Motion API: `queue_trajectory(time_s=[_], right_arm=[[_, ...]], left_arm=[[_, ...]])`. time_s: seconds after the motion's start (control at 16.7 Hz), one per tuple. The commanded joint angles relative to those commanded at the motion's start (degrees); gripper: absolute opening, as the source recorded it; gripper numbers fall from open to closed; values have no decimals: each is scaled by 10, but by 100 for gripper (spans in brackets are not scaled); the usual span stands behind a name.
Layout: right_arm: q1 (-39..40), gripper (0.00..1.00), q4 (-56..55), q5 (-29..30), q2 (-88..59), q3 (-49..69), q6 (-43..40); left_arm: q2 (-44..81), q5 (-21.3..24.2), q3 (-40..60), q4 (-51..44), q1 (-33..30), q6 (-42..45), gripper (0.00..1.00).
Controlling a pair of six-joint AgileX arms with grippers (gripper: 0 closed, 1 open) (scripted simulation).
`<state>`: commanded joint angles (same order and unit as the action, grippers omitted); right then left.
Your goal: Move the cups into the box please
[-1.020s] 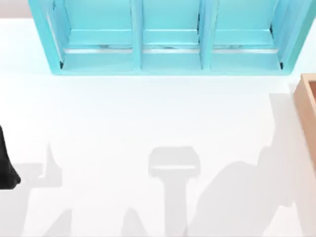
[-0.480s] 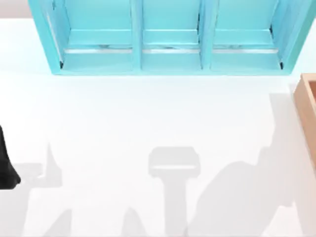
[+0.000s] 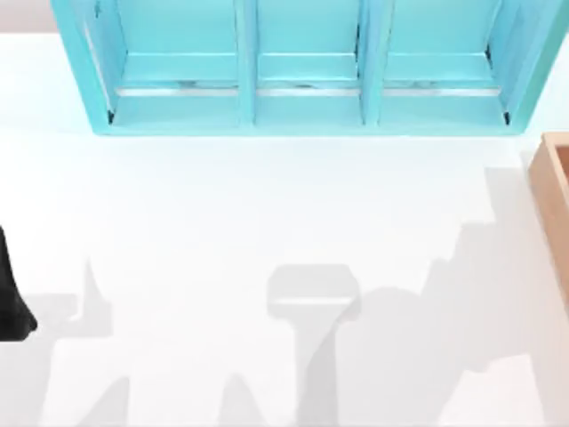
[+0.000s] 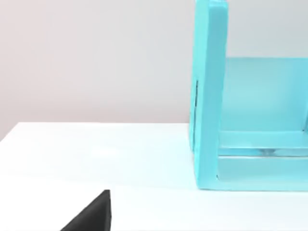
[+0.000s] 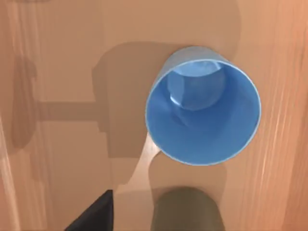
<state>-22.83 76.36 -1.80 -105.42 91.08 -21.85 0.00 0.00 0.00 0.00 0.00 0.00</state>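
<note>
The blue cup (image 5: 202, 108) stands upright and free on the floor of the tan box (image 5: 57, 72), seen from above in the right wrist view. The olive-grey cup (image 5: 187, 211) sits close beside it, cut off by the picture's edge. One black fingertip (image 5: 94, 216) of my right gripper hangs above the box floor, off to one side and touching neither cup, so the gripper is open. In the top view a corner of the box (image 3: 556, 191) shows at the table's right edge. My left arm (image 3: 11, 302) is parked at the far left, its fingertip (image 4: 91, 216) over bare table.
A large light-blue shelf unit (image 3: 307, 98) with three compartments spans the back of the table; its side wall (image 4: 209, 96) stands ahead of the left wrist. The white table (image 3: 222, 205) lies open between shelf, box and left arm.
The right arm's shadow on the table has shifted left and changed shape. The left arm has not moved.
</note>
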Motion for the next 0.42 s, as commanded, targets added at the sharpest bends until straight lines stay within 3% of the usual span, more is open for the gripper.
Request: queue_trajectory(time_s=[0.42], right_arm=[[0, 100, 133, 0, 2, 136, 0]], left_arm=[[0, 0, 0, 0, 0, 0, 100]])
